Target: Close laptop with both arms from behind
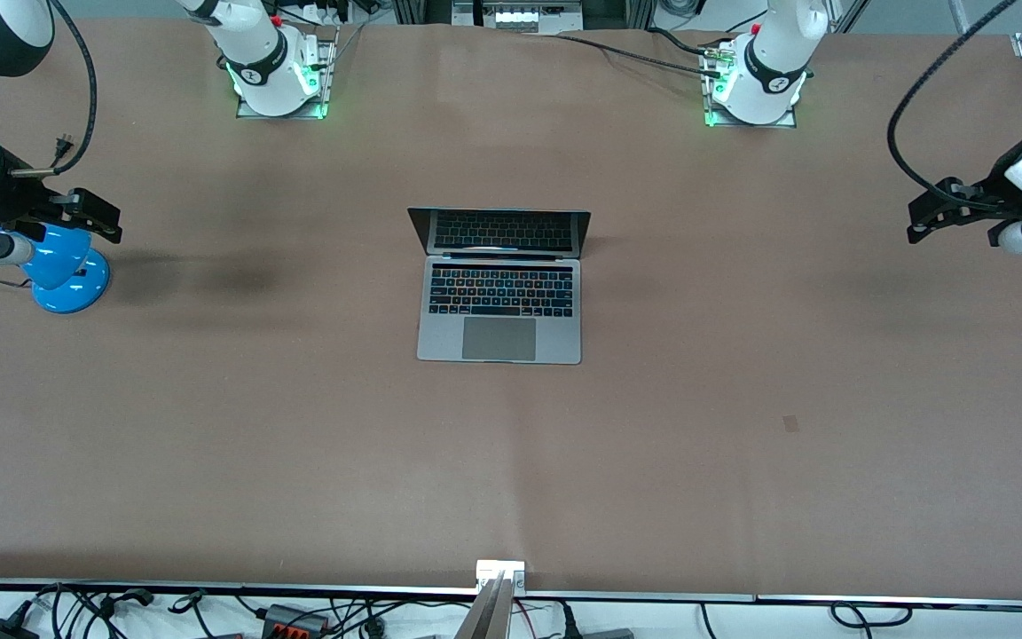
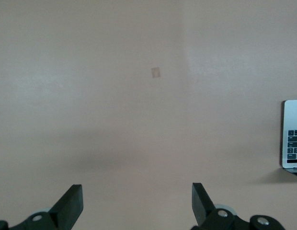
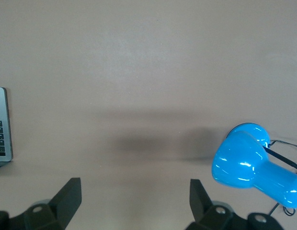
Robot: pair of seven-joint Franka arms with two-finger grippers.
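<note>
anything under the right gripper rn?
Bare brown table under the open right gripper; blue desk lamp beside it, partly covered by the arm in the front view. Laptop sits mid-table.

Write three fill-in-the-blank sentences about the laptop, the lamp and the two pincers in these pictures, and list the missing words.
1. The laptop sits on the table with its lid ____.
2. The left pincer and the right pincer both have their fingers ____.
3. The blue lamp stands toward the ____ arm's end of the table.

Missing words: open; open; right
</note>
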